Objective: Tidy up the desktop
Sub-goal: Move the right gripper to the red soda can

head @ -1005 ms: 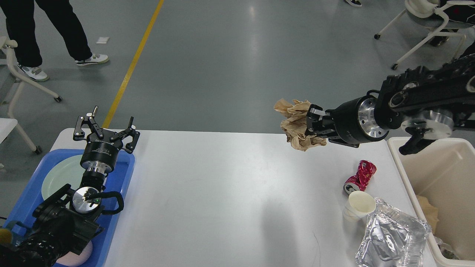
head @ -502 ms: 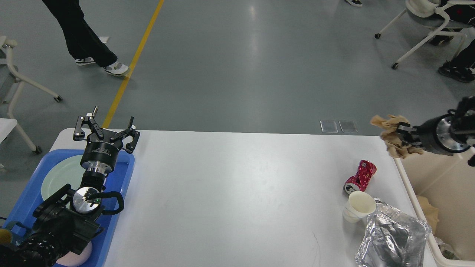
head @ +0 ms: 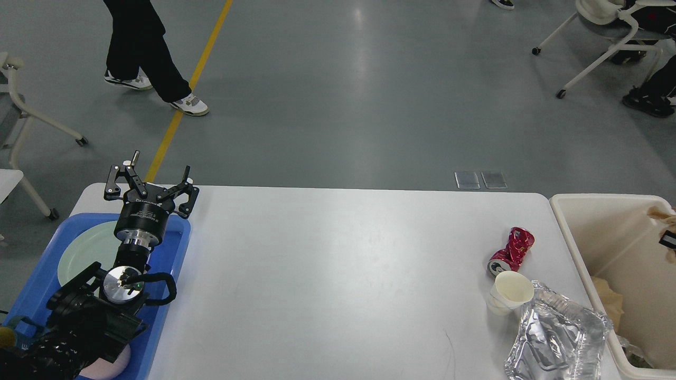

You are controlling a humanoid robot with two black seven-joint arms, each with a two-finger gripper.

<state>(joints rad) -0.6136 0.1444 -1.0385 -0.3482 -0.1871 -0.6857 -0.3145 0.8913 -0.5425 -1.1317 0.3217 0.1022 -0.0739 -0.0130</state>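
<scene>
The white desktop point(head: 327, 274) holds a crushed red can point(head: 511, 252), a white paper cup point(head: 508, 293) standing upright and a crumpled foil container point(head: 557, 338), all near its right end. My left gripper point(head: 150, 184) is open and empty above the far end of the blue tray point(head: 177, 248). Of my right gripper only a fingertip point(head: 668, 240) shows at the right edge, over the cream bin point(head: 591, 232). A crumpled brown paper point(head: 663, 215) sits against that fingertip, held in the air above the bin.
The blue tray holds a pale green plate point(head: 84, 253) and a pink item point(head: 119, 364) under my left arm. More brown paper point(head: 607, 301) lies inside the bin. A person walks on the floor beyond the table; chairs stand at the far right and left.
My right arm has swung right with the brown paper, from above the table's far edge to over the bin, almost out of view. The left arm has not moved. The person walked right.
</scene>
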